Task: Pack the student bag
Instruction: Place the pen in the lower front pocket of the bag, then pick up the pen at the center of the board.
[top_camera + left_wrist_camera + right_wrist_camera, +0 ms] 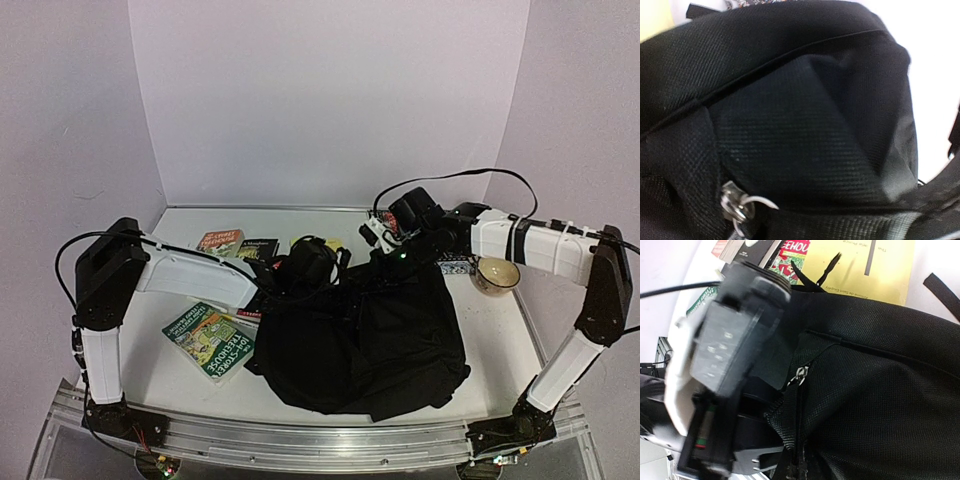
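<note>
The student bag (370, 335), a soft black backpack, lies in the middle of the table. My left gripper (316, 268) is at its upper left edge. In the left wrist view black bag fabric (805, 125) fills the frame, with a metal zipper slider (736, 202) low on the left and my own fingers hidden. A fold of bag fabric (774, 367) runs into that gripper. My right gripper (398, 240) is shut at the bag's raised top. A black webbing strip (792, 425) runs from the slider (801, 374) down toward its hidden fingertips.
A green book (210, 340) lies left of the bag. Other books (222, 242) and a yellow one (330, 243) lie behind it. A bowl (497, 275) and a small patterned box (455, 266) stand at the right. The left arm's wrist housing (725, 355) is close beside my right wrist.
</note>
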You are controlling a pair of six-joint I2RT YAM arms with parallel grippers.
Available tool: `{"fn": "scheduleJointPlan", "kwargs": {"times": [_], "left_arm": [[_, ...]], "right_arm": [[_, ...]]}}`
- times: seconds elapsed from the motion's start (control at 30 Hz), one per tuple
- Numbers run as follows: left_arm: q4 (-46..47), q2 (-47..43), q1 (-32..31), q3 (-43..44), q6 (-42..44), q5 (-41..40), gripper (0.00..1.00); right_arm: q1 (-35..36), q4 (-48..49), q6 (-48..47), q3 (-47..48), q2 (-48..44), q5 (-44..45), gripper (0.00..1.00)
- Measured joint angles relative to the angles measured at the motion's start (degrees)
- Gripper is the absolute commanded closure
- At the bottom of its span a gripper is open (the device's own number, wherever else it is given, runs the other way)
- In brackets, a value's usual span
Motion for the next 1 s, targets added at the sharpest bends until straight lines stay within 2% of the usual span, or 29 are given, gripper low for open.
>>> {"fn": "scheduleJointPlan", "kwargs": {"times": [0.13, 0.37, 0.53, 0.83, 1.0], "left_arm": [[0.0, 0.6, -0.5, 0.0, -1.0, -0.5, 0.73], [1.2, -0.1, -0.6, -2.0, -0.8, -0.9, 0.69], [1.2, -3.7, -1.0, -5.6, 0.0, -1.7, 0.63], [-4.1, -14.3, -1.2, -10.6, 2.3, -10.4, 0.46], [-10.1, -18.6, -0.5, -13.7, 2.1, -16.3, 0.28]], "right_arm": [[0.0, -0.1, 0.4, -0.4, 0.0, 0.4, 1.0], [0.1, 0.1, 0.4, -0.7, -0.1, 1.0, 1.0], [0.1, 1.2, 0.4, -1.8, -0.2, 1.5, 1.0], [0.2, 2.7, 0.1, -4.4, -1.1, 3.7, 1.0], [0.2, 3.0, 0.1, -5.5, -2.5, 4.0, 1.0]]}}
